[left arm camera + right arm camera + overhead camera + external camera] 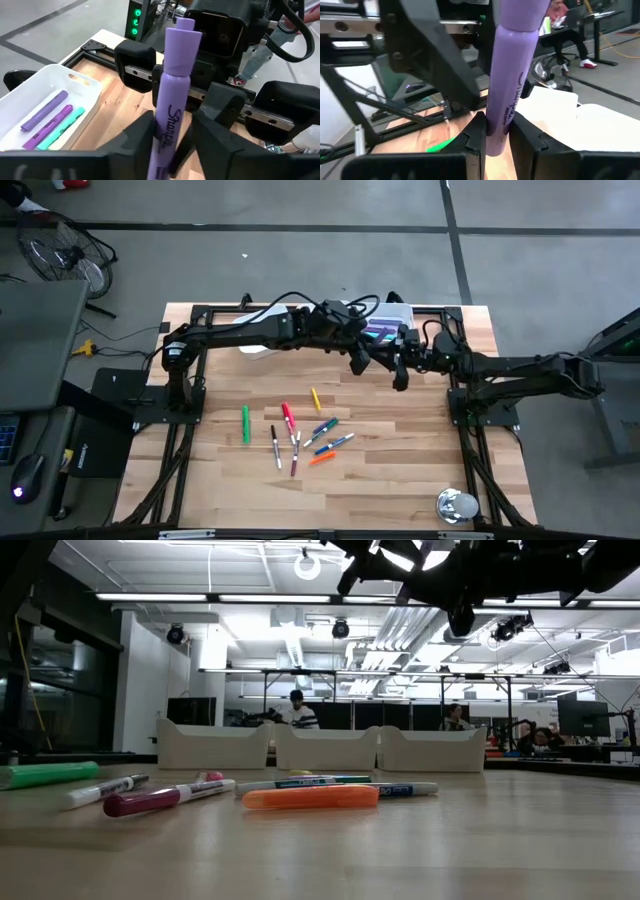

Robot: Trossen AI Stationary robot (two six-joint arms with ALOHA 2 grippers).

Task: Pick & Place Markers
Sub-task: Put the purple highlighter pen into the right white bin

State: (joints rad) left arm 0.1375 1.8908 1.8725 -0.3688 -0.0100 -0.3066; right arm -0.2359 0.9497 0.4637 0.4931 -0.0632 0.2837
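Note:
A purple marker [172, 75] is up in the air at the far side of the table, between my two grippers, which face each other. My right gripper [497, 132], reaching in from the right [398, 370], is shut on it. My left gripper [172, 135], coming from the left [360, 360], stands open with a finger on each side of the barrel and a gap on one side. Several more markers [300, 435] lie flat on the wood mid-table, among them a green one [245, 425] and an orange one [310, 797]. My left gripper has one finger [145, 135] close against the barrel; whether it touches I cannot tell. My right gripper pinches the purple barrel near its lower end [492, 142] between its two fingers, coming level from the table's right side. The marker sticks up past the fingers, clear of the table.
A white tray [30, 87] beside the grippers holds two purple markers and a teal one. Three white trays [327, 748] line the far edge. A shiny round metal thing [457, 505] sits at the near right corner. People sit in the room behind.

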